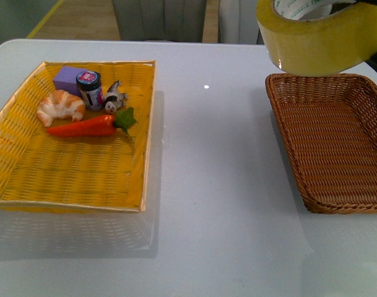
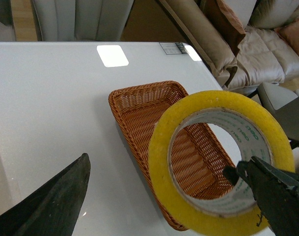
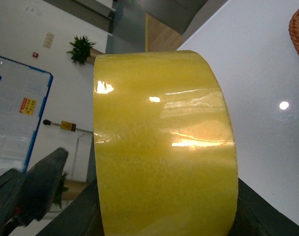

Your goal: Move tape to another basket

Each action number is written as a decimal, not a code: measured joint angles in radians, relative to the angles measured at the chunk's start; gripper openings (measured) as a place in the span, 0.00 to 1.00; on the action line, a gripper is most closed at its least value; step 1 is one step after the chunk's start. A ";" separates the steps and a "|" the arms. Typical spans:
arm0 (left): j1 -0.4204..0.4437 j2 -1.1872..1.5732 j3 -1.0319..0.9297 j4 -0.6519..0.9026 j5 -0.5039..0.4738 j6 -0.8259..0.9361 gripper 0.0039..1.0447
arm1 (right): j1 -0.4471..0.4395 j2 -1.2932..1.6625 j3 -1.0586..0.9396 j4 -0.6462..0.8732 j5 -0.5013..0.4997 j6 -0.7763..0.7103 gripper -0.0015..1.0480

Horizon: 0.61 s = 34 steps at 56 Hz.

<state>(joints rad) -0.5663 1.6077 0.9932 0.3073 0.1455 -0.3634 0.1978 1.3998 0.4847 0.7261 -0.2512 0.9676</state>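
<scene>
The tape (image 1: 318,37), a wide yellowish roll with a white printed core, hangs in the air at the top right of the front view. It is above the far edge of the empty dark brown basket (image 1: 337,142). My right gripper (image 3: 164,216) is shut on the tape (image 3: 164,142), which fills its view between the dark jaws. In the left wrist view the tape (image 2: 164,196) is over the basket (image 2: 144,113). My left gripper (image 2: 158,164) is open. One finger (image 2: 56,201) is far from the roll. The other (image 2: 277,191) is at the roll's core.
A bright yellow woven tray (image 1: 27,179) stands on the left of the white table (image 1: 219,204). It holds a croissant (image 1: 61,106), a carrot (image 1: 89,127), a small jar (image 1: 90,90), a purple block (image 1: 67,78) and a small figure (image 1: 114,96). A sofa (image 2: 267,44) stands beyond the table.
</scene>
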 joint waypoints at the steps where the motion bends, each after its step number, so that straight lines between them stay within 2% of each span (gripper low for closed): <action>1: 0.006 -0.015 -0.012 0.007 -0.003 0.000 0.92 | -0.005 0.000 -0.001 0.001 -0.002 0.002 0.45; 7: 0.039 -0.090 -0.072 0.035 -0.022 0.001 0.92 | -0.027 0.000 -0.003 0.007 -0.013 0.003 0.45; 10: 0.040 -0.128 -0.133 0.150 -0.201 0.069 0.85 | -0.043 0.002 -0.003 0.010 -0.023 0.003 0.45; 11: 0.046 -0.147 -0.166 0.208 -0.288 0.105 0.82 | -0.049 0.003 -0.003 0.013 -0.026 0.003 0.45; 14: 0.071 -0.211 -0.257 0.317 -0.452 0.193 0.74 | -0.065 0.015 -0.003 0.021 -0.035 0.003 0.45; 16: 0.094 -0.260 -0.312 0.344 -0.515 0.233 0.68 | -0.075 0.024 -0.003 0.023 -0.042 0.003 0.45; 20: 0.158 -0.366 -0.411 0.348 -0.523 0.281 0.58 | -0.100 0.048 -0.003 0.028 -0.052 0.003 0.45; 26: 0.248 -0.513 -0.545 0.340 -0.457 0.323 0.41 | -0.145 0.101 0.014 0.045 -0.053 0.003 0.45; 34: 0.311 -0.613 -0.659 0.346 -0.393 0.342 0.19 | -0.182 0.194 0.068 0.068 -0.074 0.002 0.45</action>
<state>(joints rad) -0.2550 0.9947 0.3344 0.6537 -0.2474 -0.0216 0.0158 1.5936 0.5522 0.7944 -0.3256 0.9699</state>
